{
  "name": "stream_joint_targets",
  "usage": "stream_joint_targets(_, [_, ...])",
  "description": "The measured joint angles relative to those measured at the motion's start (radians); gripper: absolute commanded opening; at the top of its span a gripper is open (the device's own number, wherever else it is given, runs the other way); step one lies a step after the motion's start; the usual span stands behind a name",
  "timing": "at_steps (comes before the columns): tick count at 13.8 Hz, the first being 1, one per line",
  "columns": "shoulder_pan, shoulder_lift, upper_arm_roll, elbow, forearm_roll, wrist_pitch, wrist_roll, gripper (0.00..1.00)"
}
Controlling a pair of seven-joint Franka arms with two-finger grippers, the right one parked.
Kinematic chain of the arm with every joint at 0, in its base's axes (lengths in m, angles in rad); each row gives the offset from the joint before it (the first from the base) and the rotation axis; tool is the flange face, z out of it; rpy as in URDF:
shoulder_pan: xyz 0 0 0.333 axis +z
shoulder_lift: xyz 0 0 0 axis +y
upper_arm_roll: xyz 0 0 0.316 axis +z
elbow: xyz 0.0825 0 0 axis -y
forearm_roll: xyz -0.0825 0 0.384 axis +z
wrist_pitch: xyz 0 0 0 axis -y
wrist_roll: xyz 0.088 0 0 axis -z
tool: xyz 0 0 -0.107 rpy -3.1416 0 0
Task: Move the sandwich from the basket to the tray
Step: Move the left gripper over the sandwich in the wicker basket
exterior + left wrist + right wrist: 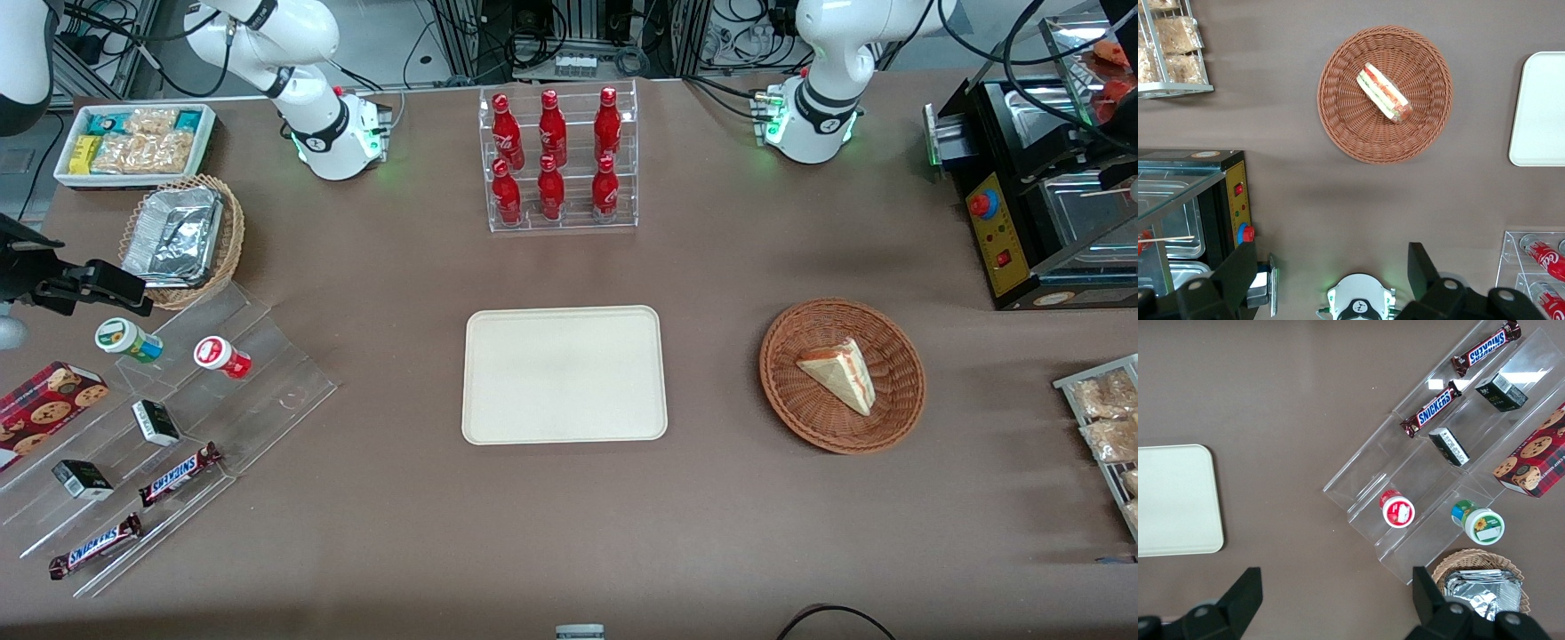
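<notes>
The sandwich (840, 373) (1383, 93), a pale wedge with red and green filling at its cut edge, lies in the reddish-brown wicker basket (782, 396) (1345, 127). The cream tray (563, 373) (1541, 113) lies flat and bare beside the basket, toward the parked arm's end of the table. In the left wrist view my gripper (1330, 257) hangs high over the table, between the basket and its own arm's base and farther from the front camera than the basket. Its black fingers (1238, 267) stand wide apart, open, with nothing between them.
A clear rack of red bottles (560, 160) stands farther from the front camera than the tray. A black machine with a red button (1022, 204) and a wire rack of snack packets (1102, 427) flank the basket. A stepped acrylic display (178, 418) lies toward the parked arm's end.
</notes>
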Motion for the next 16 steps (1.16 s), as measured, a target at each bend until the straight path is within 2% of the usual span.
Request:
stream_joint_targets(5, [-0.003, 0.022, -0.003, -0.023, 0.0, 0.042, -0.008, 1.0])
stream_joint_targets(7, [-0.007, 0.063, -0.006, -0.055, -0.001, 0.101, -0.109, 1.0])
stream_joint_targets(13, [-0.061, 0.139, -0.025, -0.346, -0.01, 0.528, -0.513, 1.0])
stream_joint_targets(16, [-0.067, 0.15, -0.025, -0.52, -0.016, 0.813, -0.659, 1.0])
